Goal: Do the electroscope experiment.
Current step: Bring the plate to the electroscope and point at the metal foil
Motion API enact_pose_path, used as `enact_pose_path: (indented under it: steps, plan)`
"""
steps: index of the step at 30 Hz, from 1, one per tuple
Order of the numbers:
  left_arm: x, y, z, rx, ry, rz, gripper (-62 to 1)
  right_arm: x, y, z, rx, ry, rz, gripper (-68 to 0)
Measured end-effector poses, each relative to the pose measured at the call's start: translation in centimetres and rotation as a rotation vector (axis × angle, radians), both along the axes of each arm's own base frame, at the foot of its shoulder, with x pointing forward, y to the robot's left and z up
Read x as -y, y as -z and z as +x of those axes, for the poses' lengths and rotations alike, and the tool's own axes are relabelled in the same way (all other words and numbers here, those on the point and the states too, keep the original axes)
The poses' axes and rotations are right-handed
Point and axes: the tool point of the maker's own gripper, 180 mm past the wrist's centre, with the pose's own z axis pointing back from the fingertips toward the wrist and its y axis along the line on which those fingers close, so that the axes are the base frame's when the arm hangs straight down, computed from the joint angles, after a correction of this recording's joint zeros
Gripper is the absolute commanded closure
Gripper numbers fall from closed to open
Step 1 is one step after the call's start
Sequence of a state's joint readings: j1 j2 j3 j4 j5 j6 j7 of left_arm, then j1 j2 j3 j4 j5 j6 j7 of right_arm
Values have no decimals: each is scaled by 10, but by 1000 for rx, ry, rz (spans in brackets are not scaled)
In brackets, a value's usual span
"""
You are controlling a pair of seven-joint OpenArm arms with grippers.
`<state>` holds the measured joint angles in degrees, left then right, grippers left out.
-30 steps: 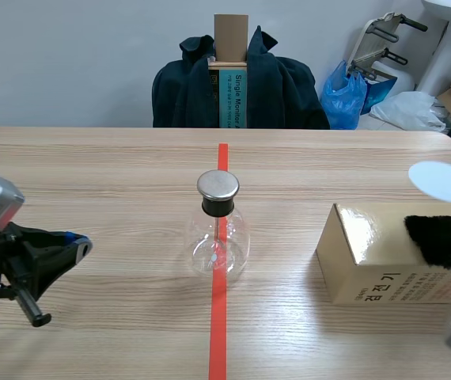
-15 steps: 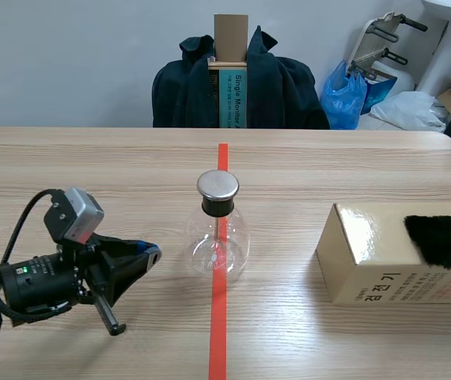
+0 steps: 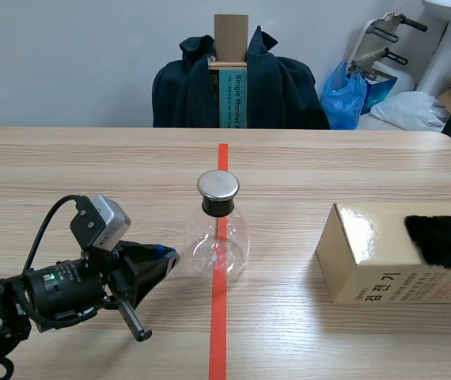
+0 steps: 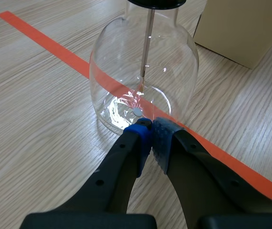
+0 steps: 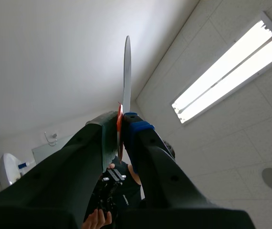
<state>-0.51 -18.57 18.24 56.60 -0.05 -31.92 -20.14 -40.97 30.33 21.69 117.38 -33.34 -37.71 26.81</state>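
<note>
The electroscope (image 3: 218, 226), a clear glass flask with a black stopper and a metal cap (image 3: 217, 184), stands upright at the middle of the desk (image 3: 91, 166), on the orange-red tape line, with its rod hanging inside. The left jaws are together and empty, low over the desk. Their pads (image 4: 162, 138) sit right at the flask's base, whether touching I cannot tell, likely to point at it or steady it. The right jaws are raised toward the ceiling and clamped on a thin white paddle (image 5: 126, 71), seen edge-on. I judge this keeps it away from the cap until wanted. On the robot's right a cardboard box (image 3: 368, 253) carries a black fur cloth (image 3: 443, 237), probably for rubbing. The desk is pale wood grain. Behind it are a dark jacket (image 3: 289, 87) over a chair, a blue bag (image 3: 344, 95) and a grey wall.
</note>
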Motion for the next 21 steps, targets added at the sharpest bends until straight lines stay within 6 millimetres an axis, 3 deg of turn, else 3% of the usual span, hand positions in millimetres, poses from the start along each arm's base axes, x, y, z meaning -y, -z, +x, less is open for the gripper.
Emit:
enact_pose_path:
  steps: [6, 14, 21]
  plan:
    - [0, 0, 0, -2, 0, 2, -40, 0, 6, 4, -48, -9, 15, -6]
    - [0, 0, 0, -2, 0, 2, -40, 1, 24, 29, -181, -22, 74, -6]
    - [0, 0, 0, -2, 1, 2, -40, -14, 76, 61, -281, -42, 53, -6]
